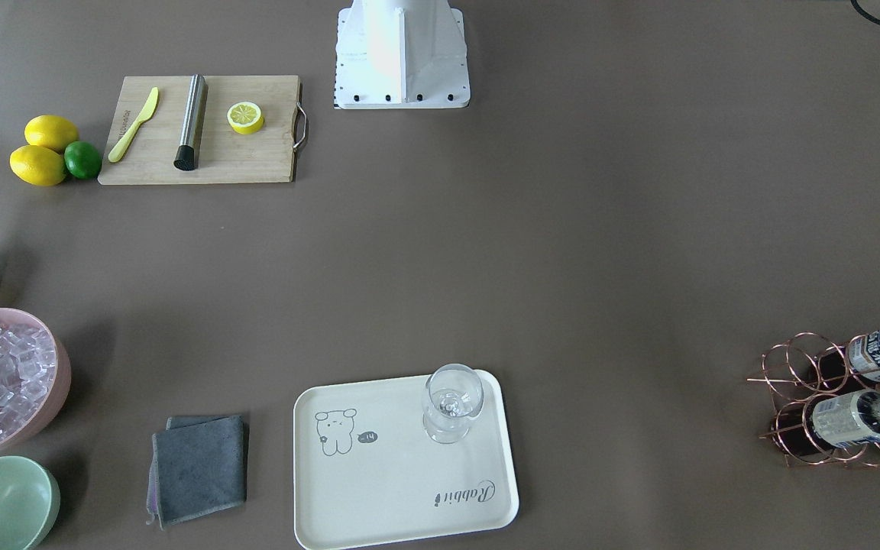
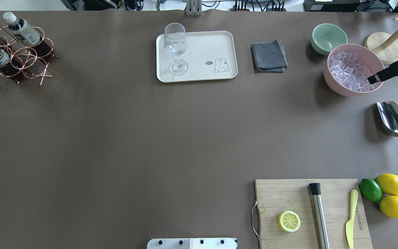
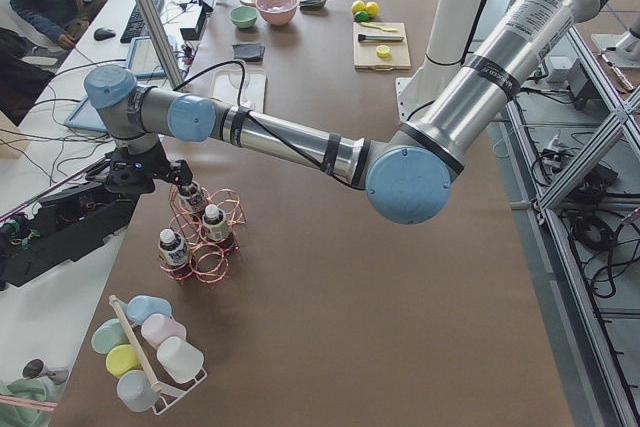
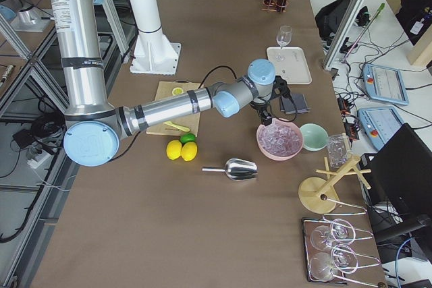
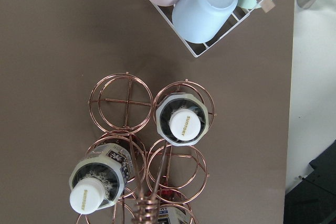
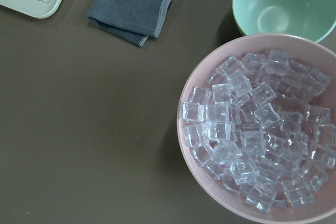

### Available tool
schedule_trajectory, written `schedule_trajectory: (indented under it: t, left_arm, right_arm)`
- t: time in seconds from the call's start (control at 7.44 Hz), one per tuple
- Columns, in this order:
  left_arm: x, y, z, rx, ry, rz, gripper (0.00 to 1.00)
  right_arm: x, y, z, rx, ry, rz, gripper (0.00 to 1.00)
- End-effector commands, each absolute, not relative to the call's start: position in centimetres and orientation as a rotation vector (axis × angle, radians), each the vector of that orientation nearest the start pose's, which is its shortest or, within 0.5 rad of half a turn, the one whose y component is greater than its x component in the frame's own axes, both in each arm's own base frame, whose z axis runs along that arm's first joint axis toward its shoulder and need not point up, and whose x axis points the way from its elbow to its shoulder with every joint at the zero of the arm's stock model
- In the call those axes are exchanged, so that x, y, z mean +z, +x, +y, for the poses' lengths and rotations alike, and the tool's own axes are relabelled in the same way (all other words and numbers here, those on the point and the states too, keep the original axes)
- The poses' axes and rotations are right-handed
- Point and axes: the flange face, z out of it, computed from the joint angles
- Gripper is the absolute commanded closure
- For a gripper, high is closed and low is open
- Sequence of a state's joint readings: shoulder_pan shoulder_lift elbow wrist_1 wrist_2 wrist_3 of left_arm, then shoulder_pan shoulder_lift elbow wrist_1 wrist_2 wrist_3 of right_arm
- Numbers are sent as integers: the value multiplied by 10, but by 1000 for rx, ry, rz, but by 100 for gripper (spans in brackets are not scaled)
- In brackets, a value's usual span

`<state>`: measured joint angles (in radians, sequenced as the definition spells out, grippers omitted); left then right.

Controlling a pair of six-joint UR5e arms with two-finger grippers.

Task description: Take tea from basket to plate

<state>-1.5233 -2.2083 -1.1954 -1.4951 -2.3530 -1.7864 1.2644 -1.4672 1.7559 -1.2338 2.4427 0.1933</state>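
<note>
Front view first: we see two tea bottles (image 1: 860, 416) standing in the wire basket (image 1: 787, 367) at the right edge of the frame. The plate (image 1: 379, 489) sits at lower centre on the counter (image 1: 562, 229), well apart from the basket. A glass (image 1: 451, 401) stands in the plate's upper right corner. A pink bowl (image 1: 62, 367) of ice cubes fills the lower left.

From overhead, we find the basket in the upper left corner with the bottles in it, and the plate at upper centre. The right hand (image 2: 375, 78) comes in from the right edge as a black bar over the pink bowl. Its fingers are apart.

In the left side view, the near arm stretches to the left of the frame. The left hand (image 3: 150, 175) hangs just above the basket, close to the bottle caps. It is open. A rack of pastel cups (image 3: 150, 347) lies at lower left.

In the right side view, the near arm's hand hangs over the far rim of the pink bowl. The basket is at the top of the frame, beyond the plate.

The left wrist view looks straight down on the basket. One capped bottle is right of centre, another at lower left, and a third label is at the bottom edge.

In the right wrist view, we see the ice bowl at lower right, a green bowl (image 6: 283, 3) at upper right, a grey cloth (image 6: 134, 3) at the top and a corner of the plate at upper left.
</note>
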Motion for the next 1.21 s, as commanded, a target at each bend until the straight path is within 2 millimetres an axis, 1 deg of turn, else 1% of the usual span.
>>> schedule_trajectory:
  t: [0.0, 0.13, 0.27, 0.4, 0.54, 0.67, 0.94, 1.07]
  left_arm:
    - [451, -6, -745, -1581, -591, 679, 2]
    - [452, 1, -744, -1570, -592, 677, 3]
    - [457, 3, -736, -1557, -587, 677, 27]
    - [458, 3, -731, -1558, -588, 681, 51]
    - [456, 3, -731, -1560, -587, 682, 80]
    - [453, 3, -730, -1556, -581, 687, 100]
    - [454, 3, -730, -1548, -578, 683, 100]
    - [454, -2, -731, -1534, -569, 688, 100]
  right_arm:
    - [458, -140, -530, -413, 422, -950, 0]
    - [452, -159, -537, -426, 427, -933, 0]
    - [443, -170, -539, -452, 456, -938, 0]
    - [439, -189, -535, -500, 525, -937, 0]
    - [438, -197, -533, -517, 550, -933, 0]
    - [437, -199, -532, -520, 550, -934, 0]
    - [439, -198, -534, -511, 558, -915, 0]
    - [441, -198, -533, -514, 557, -917, 0]
